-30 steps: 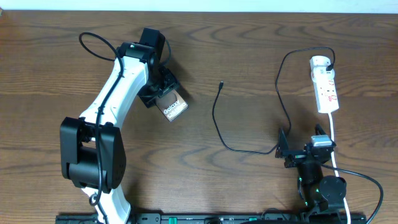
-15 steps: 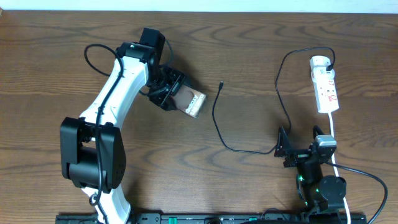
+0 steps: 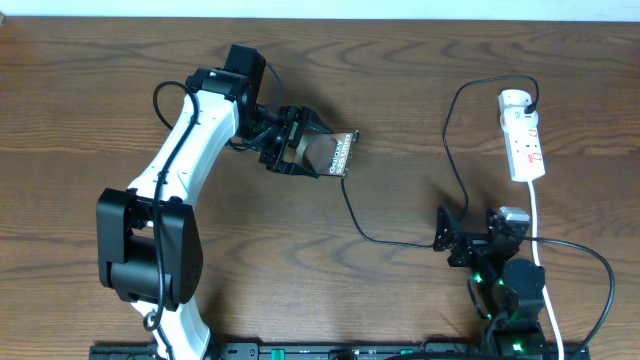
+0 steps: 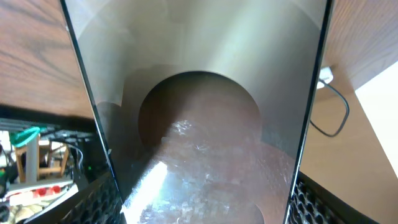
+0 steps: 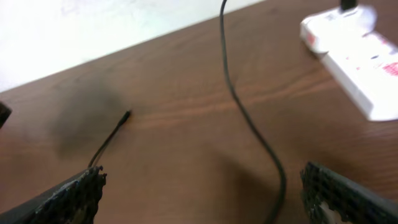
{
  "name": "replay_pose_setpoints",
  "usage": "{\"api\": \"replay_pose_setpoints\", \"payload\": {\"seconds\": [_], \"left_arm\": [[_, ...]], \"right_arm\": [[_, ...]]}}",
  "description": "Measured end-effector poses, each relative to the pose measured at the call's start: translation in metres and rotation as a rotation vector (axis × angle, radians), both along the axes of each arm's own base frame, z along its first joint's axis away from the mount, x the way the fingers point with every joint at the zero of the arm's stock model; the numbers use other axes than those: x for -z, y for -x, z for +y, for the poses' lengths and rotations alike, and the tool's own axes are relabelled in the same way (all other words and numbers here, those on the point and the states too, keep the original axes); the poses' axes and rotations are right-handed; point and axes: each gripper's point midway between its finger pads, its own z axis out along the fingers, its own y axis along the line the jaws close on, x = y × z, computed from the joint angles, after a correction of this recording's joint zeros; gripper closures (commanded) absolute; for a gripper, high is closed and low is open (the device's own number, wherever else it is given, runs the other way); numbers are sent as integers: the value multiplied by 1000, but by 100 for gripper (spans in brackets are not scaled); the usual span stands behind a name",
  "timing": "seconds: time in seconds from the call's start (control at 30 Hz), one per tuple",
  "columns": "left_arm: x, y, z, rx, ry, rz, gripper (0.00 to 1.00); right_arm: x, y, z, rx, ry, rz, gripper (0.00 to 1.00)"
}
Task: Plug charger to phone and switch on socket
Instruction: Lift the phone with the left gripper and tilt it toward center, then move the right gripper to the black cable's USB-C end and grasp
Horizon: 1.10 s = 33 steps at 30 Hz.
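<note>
Wooden counter [image 3: 420, 90], left fingers [image 4: 93, 204] gripping phone [image 3: 338, 157] beside black cable [image 3: 350, 205], right fingers [image 5: 81, 193] wide open near power strip [image 3: 524, 140].

Both ends of the phone [image 4: 199, 137] beyond the left wrist view's edges; socket [image 5: 356, 65] blurry, partly off-frame.

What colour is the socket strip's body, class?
The socket is white with small red marks, best seen in the overhead view.

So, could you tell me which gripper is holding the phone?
The left gripper, gripping the phone by its sides; the right gripper is open and empty near the charger.
</note>
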Motion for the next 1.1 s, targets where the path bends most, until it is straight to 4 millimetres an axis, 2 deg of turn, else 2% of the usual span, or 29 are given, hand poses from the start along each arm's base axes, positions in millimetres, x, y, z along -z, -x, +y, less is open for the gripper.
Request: {"api": "replay_pose_setpoints", "payload": {"seconds": [0.13,0.3,0.53,0.63,0.73,0.83,0.97,1.03,1.1], "left_arm": [[-4,1,-3,3,28,8,93],[-5,1,-4,0,37,14,93],[-5,1,-4,-3,35,14,92],[-4,0,-3,-5,29,14,93],[-4,0,-3,-6,25,10,93],[-2,-1,-2,-8,13,7,93],[0,-2,0,-10,-1,4,93],[0,-2,0,-10,-4,3,93],[2,-2,1,-12,-13,1,93]], "right_arm": [[13,2,10,-52,-24,74,1],[9,-2,20,-101,-58,131,1],[-22,-28,42,-203,-102,264,1],[-30,-36,51,-248,-106,350,1],[-48,-51,62,-314,-112,414,1],[-76,-69,74,-389,-122,395,1],[-114,-90,86,-459,-138,277,1],[-122,-91,90,-477,-160,254,1],[-125,-93,93,-488,-172,241,7]]}}
